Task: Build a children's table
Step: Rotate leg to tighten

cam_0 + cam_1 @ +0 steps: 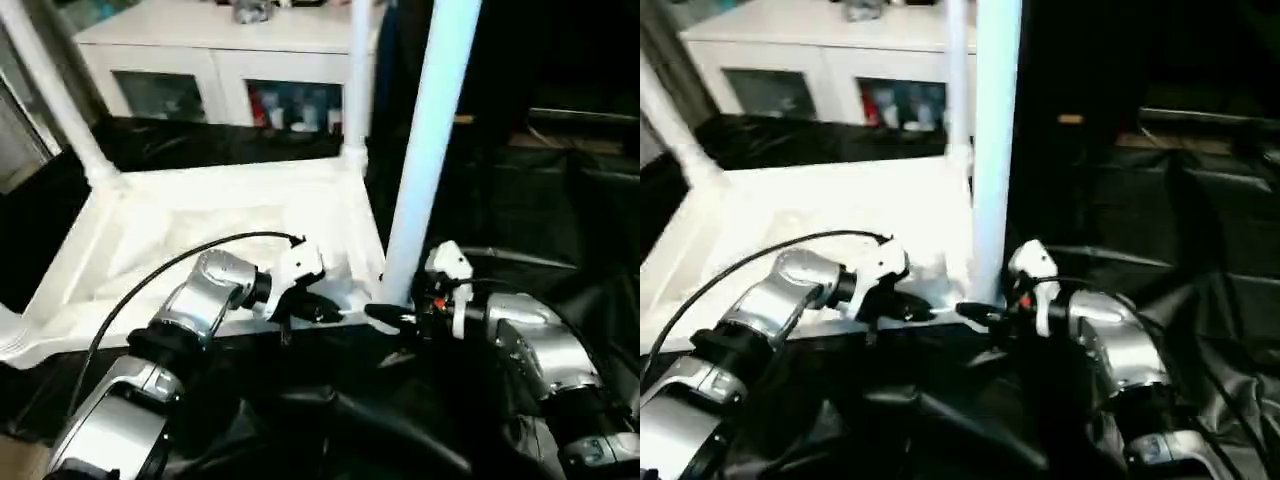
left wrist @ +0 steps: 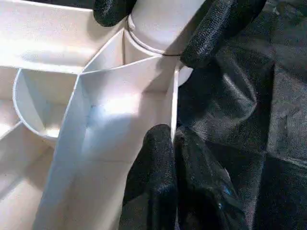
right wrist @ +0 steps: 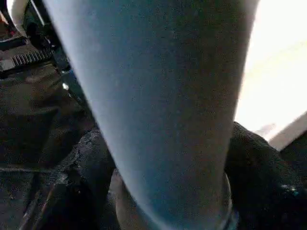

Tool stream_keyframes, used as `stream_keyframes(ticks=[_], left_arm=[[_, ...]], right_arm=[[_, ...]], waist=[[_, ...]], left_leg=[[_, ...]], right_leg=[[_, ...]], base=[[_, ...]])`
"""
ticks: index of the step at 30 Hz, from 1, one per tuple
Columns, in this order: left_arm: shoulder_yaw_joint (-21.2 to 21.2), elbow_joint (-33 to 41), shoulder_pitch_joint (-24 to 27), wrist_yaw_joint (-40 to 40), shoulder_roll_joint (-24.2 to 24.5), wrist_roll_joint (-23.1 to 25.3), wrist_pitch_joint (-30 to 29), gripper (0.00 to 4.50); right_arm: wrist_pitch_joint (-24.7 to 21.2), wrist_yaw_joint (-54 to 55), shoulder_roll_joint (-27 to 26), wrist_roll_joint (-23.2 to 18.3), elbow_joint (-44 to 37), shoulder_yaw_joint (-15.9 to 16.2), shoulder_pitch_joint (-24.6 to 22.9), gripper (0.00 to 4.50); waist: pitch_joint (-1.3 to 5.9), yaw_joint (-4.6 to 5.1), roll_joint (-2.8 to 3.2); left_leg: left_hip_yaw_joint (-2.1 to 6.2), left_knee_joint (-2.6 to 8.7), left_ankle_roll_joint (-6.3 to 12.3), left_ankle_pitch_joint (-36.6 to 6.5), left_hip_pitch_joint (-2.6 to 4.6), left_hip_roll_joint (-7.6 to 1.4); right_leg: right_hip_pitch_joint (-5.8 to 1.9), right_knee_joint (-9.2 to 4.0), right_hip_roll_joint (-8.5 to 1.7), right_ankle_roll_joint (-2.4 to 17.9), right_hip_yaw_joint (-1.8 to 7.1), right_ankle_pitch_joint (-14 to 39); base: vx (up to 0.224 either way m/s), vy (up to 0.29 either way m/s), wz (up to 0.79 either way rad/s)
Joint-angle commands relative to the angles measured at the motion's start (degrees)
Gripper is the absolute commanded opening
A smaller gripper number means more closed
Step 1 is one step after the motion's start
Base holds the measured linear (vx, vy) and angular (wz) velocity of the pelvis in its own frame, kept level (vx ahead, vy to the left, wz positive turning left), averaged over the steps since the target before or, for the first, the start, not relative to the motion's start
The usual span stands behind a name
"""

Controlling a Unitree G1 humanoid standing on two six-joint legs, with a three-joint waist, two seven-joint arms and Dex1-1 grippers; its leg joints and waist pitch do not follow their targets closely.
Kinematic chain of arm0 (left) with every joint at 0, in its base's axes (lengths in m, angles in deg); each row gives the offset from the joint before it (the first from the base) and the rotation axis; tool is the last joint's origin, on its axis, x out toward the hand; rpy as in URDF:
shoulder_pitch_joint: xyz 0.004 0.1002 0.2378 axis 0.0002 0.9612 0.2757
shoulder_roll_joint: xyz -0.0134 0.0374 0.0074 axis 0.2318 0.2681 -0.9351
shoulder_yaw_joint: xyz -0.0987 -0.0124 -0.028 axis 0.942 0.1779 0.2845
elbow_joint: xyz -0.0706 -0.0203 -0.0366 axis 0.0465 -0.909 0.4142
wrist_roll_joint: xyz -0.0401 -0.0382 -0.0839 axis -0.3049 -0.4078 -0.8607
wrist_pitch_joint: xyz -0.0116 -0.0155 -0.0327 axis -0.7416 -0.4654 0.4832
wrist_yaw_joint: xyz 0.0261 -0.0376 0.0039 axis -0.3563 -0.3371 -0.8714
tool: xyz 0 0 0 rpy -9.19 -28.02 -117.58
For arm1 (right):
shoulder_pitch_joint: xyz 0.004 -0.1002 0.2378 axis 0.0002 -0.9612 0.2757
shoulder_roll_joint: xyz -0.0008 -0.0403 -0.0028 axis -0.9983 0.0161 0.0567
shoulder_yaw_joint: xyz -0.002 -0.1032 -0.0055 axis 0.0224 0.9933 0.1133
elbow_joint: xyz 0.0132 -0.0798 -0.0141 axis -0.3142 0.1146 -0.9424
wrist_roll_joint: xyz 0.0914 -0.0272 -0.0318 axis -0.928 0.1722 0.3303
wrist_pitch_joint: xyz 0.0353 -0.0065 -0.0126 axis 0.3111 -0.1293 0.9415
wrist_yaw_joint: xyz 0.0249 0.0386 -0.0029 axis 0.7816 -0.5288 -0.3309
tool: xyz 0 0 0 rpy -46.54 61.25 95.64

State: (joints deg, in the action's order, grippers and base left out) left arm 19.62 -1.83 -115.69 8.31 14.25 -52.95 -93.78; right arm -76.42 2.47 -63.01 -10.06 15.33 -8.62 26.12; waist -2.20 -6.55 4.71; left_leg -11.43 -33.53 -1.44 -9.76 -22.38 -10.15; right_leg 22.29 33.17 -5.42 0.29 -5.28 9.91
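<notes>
**Seating the near-corner leg**

The small white plastic children's table (image 1: 215,235) lies upside down on the black-draped tabletop (image 1: 560,215), ribs up. My right pincer (image 1: 392,316) straddles the base of the round tapering white leg (image 1: 425,150) in the socket at five o'clock, fingers (image 2: 216,28) either side; whether they press it I can't tell. My left pincer (image 1: 330,312), closed, pinches the rim. I'd brace there, keep the leg upright and twist it home.
</notes>
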Motion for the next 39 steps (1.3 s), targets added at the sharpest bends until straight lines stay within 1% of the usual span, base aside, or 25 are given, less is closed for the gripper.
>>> stream_keyframes(ticks=[1,4,8,10,15,18,23,24,25,26,27,28,29,30,31,32,33,34,35,37,38,39], left_arm=[[0.2,2.7,-1.2,0.0,-1.2,-1.5,0.9,0.0],[0.2,2.7,-1.2,0.0,-1.2,-1.5,0.9,0.0],[0.2,2.7,-1.2,0.0,-1.2,-1.5,0.9,0.0],[0.2,2.7,-1.2,0.0,-1.2,-1.5,0.9,0.0],[0.2,2.7,-1.2,0.0,-1.2,-1.5,0.9,0.0],[0.2,2.7,-1.2,0.0,-1.2,-1.5,0.9,0.0],[0.2,2.7,-1.2,0.0,-1.2,-1.5,0.9,0.0],[-0.2,3.6,-0.9,2.2,0.0,-1.6,0.7,0.0],[1.0,1.9,-1.7,-2.7,-2.3,-1.2,-0.1,0.0],[2.0,0.5,-2.4,-6.8,-4.1,-0.9,-0.6,0.0],[2.7,-0.5,-2.9,-9.6,-5.4,-0.6,-0.9,0.0],[3.1,-1.0,-3.0,-10.7,-5.6,-0.5,-0.9,0.0],[3.1,-1.0,-3.0,-10.7,-5.5,-0.5,-0.8,0.0],[3.2,-1.0,-3.0,-10.7,-5.2,-0.5,-0.8,0.0],[3.3,-0.8,-2.8,-10.4,-4.8,-0.6,-0.8,0.0],[3.3,-0.5,-2.7,-10.2,-4.6,-0.6,-0.9,0.0],[3.4,0.1,-2.3,-9.8,-4.0,-0.7,-1.2,0.0],[3.4,0.3,-2.2,-9.6,-3.8,-0.8,-1.2,0.0],[3.4,0.5,-2.0,-9.5,-3.7,-0.8,-1.3,0.0],[3.9,0.7,-1.8,-10.8,-3.5,-0.2,-1.5,0.0],[3.9,0.7,-1.8,-10.9,-3.5,-0.2,-1.5,0.0],[4.4,0.6,-1.9,-12.9,-3.7,0.1,-2.2,0.0]], right_arm=[[-0.9,-1.7,-0.9,-0.2,-0.5,2.4,-0.3,3.33],[-0.9,-1.7,-0.9,-0.2,-0.5,2.4,-0.3,3.33],[-0.9,-1.7,-0.9,-0.2,-0.5,2.4,-0.3,3.33],[-0.9,-1.7,-0.9,-0.2,-0.5,2.4,-0.3,3.33],[-0.9,-1.7,-0.9,-0.2,-0.5,2.4,-0.3,3.33],[-0.9,-1.7,-0.9,-0.2,-0.5,2.4,-0.3,3.33],[-0.9,-1.7,-0.9,-0.2,-0.5,2.4,-0.3,3.33],[-1.7,-4.5,0.4,-1.0,-0.9,2.5,-0.2,3.18],[-2.6,2.6,-3.1,0.3,-0.6,2.0,-1.3,3.09],[-3.1,8.5,-5.9,1.4,-0.2,1.5,-2.0,3.02],[-3.5,12.5,-7.9,2.1,0.2,1.1,-2.5,2.98],[-3.7,14.5,-8.6,2.4,0.5,0.7,-2.4,2.89],[-3.7,14.5,-8.6,2.4,0.5,0.7,-2.4,2.77],[-3.7,14.4,-8.4,2.3,0.7,0.5,-2.2,2.68],[-3.7,14.1,-8.2,2.2,0.8,0.4,-2.0,2.63],[-3.5,13.7,-8.0,2.2,1.0,0.4,-1.8,2.63],[-3.6,13.0,-7.7,1.9,1.0,0.4,-1.6,2.54],[-3.7,12.6,-7.6,1.7,0.9,0.5,-1.5,2.51],[-3.8,12.3,-7.5,1.7,0.8,0.5,-1.4,2.5],[-4.3,12.9,-7.6,2.2,0.3,0.3,-1.3,2.5],[-4.3,12.9,-7.6,2.2,0.3,0.3,-1.3,2.49],[-4.3,13.9,-7.8,2.5,0.3,0.2,-1.3,2.49]], waist=[[3.52,0.14,-0.71],[3.63,0.08,-0.83],[3.78,-0.05,-0.8],[3.79,-0.04,-0.8],[3.72,-0.05,-0.83],[3.8,-0.07,-0.84],[3.82,-0.08,-0.85],[3.8,-0.08,-0.78],[3.88,-0.13,0.27],[3.78,0.12,-0.07],[3.72,0.37,-0.21],[3.7,0.4,-0.47],[3.54,0.46,-0.59],[3.47,0.48,-0.45],[3.4,0.56,-0.72],[3.41,0.51,-0.62],[3.44,0.51,-1.04],[3.45,0.44,-0.87],[3.46,0.46,-0.84],[3.53,0.48,-1.05],[3.54,0.44,-0.97],[3.54,0.46,-0.93]], left_leg=[[1.75,4.28,2.33,-15.9,1.67,-3.88],[1.72,4.09,2.82,-14.4,1.49,-3.76],[1.72,3.89,3.75,-12.4,1.42,-3.75],[1.71,3.85,4.04,-12.3,1.39,-3.73],[1.72,3.9,3.79,-13.0,1.41,-3.73],[1.72,3.81,3.99,-12.2,1.38,-3.72],[1.73,3.78,4.14,-12.0,1.38,-3.72],[1.74,3.79,4.16,-12.1,1.37,-3.73],[1.83,3.73,4.15,-12.4,1.44,-3.7],[1.7,3.8,4.08,-11.9,1.39,-3.8],[1.93,4.04,2.98,-12.7,1.46,-3.79],[1.87,4.13,2.0,-14.2,1.72,-3.59],[1.85,4.2,1.69,-15.2,1.71,-3.55],[1.89,4.27,1.32,-16.6,1.71,-3.44],[1.87,4.37,1.25,-17.4,1.75,-3.49],[1.91,4.35,1.23,-17.4,1.76,-3.5],[1.89,4.37,1.44,-16.9,1.71,-3.55],[1.9,4.37,1.65,-16.2,1.68,-3.6],[1.92,4.36,1.75,-15.9,1.62,-3.6],[1.86,4.33,2.18,-14.8,1.54,-3.64],[1.87,4.27,2.25,-14.6,1.53,-3.61],[1.86,4.26,2.39,-14.3,1.5,-3.61]], right_leg=[[-2.09,-3.29,-4.21,13.5,2.83,12.3],[-2.21,-3.18,-4.32,13.5,2.87,11.1],[-2.25,-3.0,-4.29,13.6,2.78,9.5],[-2.26,-2.96,-4.23,13.8,2.73,9.2],[-2.26,-3.14,-4.26,13.5,2.73,10.9],[-2.28,-3.0,-4.22,13.6,2.71,9.8],[-2.3,-2.96,-4.23,13.7,2.7,9.6],[-2.29,-2.98,-4.22,13.7,2.69,9.7],[-2.34,-2.86,-4.2,13.7,2.68,9.7],[-2.13,-3.06,-4.02,13.5,2.79,8.8],[-2.05,-3.05,-4.22,13.9,2.8,9.0],[-2.1,-3.34,-4.21,13.5,2.69,11.2],[-2.07,-3.5,-4.24,13.2,2.74,12.6],[-2.17,-3.75,-4.29,12.3,2.71,15.4],[-2.13,-4.0,-4.26,11.5,2.76,17.0],[-2.11,-3.97,-4.32,11.3,2.8,17.3],[-2.14,-4.0,-4.37,11.1,2.86,17.4],[-2.08,-3.94,-4.37,11.0,2.88,17.0],[-2.08,-3.85,-4.31,11.0,2.87,16.6],[-2.1,-3.7,-4.29,11.3,2.87,15.2],[-2.09,-3.61,-4.3,11.4,2.86,14.9],[-2.08,-3.6,-4.27,11.5,2.87,14.6]], base=[[0.0,0.0,0.0],[0.0,0.0,0.0],[0.0,0.0,0.0],[0.0,0.0,0.0],[0.0,0.0,0.0],[0.0,0.0,0.0],[0.0,0.0,0.0],[0.0,0.0,0.0],[0.0,0.0,0.0],[0.0,0.0,0.0],[0.0,0.0,0.0],[0.0,0.0,0.0],[0.0,0.0,0.0],[0.0,0.0,0.0],[0.0,0.0,0.0],[0.0,0.0,0.0],[0.0,0.0,0.0],[0.0,0.0,0.0],[0.0,0.0,0.0],[0.0,0.0,0.0],[0.0,0.0,0.0],[0.0,0.0,0.0]])
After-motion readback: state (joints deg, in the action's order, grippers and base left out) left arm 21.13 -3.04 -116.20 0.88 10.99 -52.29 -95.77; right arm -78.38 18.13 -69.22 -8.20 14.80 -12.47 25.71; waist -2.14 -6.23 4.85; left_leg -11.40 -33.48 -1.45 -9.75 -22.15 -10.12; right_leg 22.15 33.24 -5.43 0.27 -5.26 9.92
